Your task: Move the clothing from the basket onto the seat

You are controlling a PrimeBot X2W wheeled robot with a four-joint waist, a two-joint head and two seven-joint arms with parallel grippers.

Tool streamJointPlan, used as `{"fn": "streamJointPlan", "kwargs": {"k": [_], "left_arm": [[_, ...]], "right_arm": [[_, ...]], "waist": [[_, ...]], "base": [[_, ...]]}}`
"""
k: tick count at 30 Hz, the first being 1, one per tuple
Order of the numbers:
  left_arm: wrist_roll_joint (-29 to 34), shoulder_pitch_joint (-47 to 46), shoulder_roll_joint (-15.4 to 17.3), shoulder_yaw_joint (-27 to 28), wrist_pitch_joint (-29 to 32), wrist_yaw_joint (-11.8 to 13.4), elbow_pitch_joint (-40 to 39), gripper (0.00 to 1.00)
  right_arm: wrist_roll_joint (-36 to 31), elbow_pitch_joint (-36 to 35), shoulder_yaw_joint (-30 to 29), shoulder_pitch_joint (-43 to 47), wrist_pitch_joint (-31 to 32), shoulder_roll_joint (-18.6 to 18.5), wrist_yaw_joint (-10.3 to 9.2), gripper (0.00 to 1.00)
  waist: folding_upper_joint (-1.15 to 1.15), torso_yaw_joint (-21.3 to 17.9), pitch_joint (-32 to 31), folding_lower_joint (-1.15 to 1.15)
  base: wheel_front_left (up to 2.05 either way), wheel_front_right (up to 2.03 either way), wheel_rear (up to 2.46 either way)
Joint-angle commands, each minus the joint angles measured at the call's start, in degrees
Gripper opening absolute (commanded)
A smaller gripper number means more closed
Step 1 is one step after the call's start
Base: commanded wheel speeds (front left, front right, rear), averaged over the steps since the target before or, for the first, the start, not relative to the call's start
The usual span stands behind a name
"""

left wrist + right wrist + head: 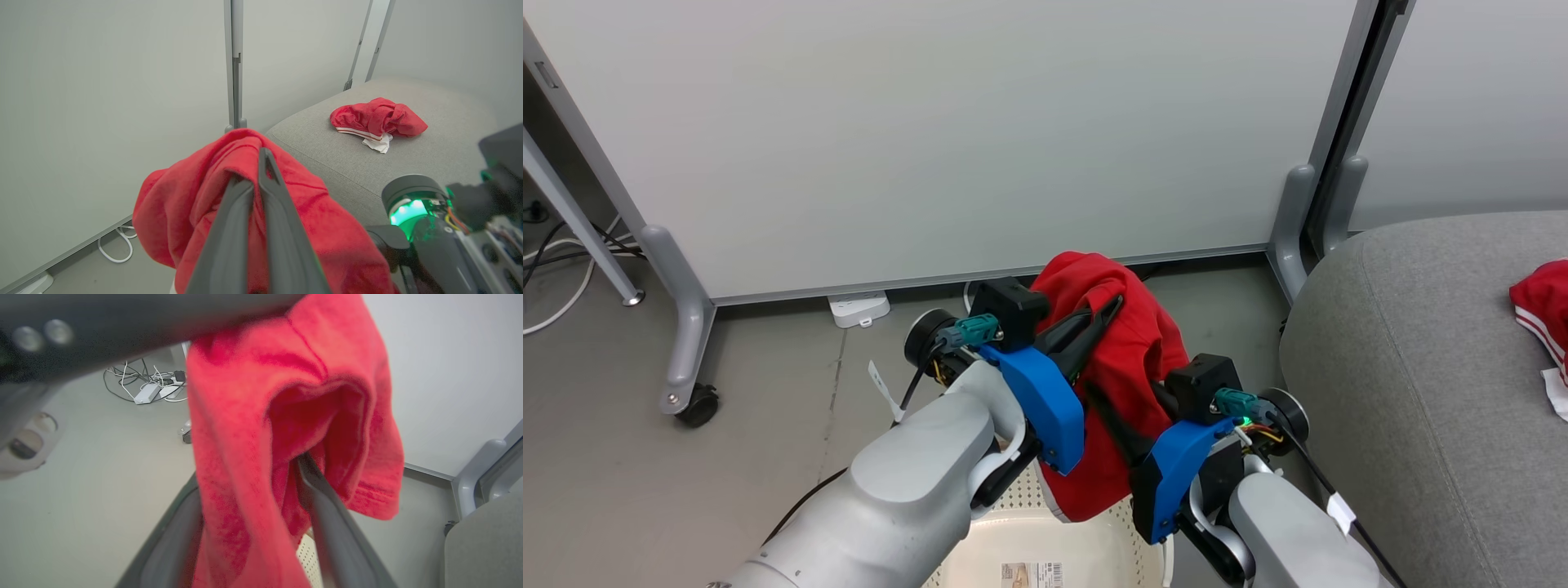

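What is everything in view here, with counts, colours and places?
hanging garment: one, bright red, draped from the left gripper above the basket
striped garment: one, red with white striped band, on the seat
basket: one, cream-white, beneath the hanging garment
seat: one, grey, at right
partition panels: two, pale grey, behind
power strip: one, white, on the floor by the partition panels
cables: several, white and black, floor far left
left gripper: one, dark fingers, shut on the hanging garment
right gripper: one, dark fingers, open around hanging fabric

Pale grey forearms [907, 482]; blue wrist brackets [1041, 400]; black camera blocks [1010, 306]; teal connectors [974, 329]; dark-fingered left tool [1109, 310]
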Motion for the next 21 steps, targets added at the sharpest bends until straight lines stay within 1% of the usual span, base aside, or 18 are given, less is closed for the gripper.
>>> {"fn": "streamJointPlan", "kwargs": {"k": [1, 12, 21], "left_arm": [[-0.5, -0.9, 0.1, -0.3, -0.5, 0.3, -0.2, 0.00], [-1.4, -0.9, 0.1, -0.9, -0.4, 0.5, 0.3, 0.00], [-0.8, -0.8, 0.1, 0.3, -0.5, 0.3, 0.3, 0.00]], "right_arm": [[0.3, 1.9, 0.4, -1.6, -1.2, 0.5, -0.06, 0.00], [1.2, 6.7, 1.4, -4.3, -4.0, 0.9, -0.06, 0.00], [2.3, 8.7, 2.4, -5.1, -5.2, 0.9, -0.06, 0.00]], "waist": [[0.00, 0.0, -0.1, 0.00], [0.00, -1.1, -0.3, 0.00], [0.00, -1.4, -0.5, 0.00]], "base": [[0.00, 0.00, 0.00], [0.00, 0.00, 0.00], [0.00, 0.00, 0.00]]}}
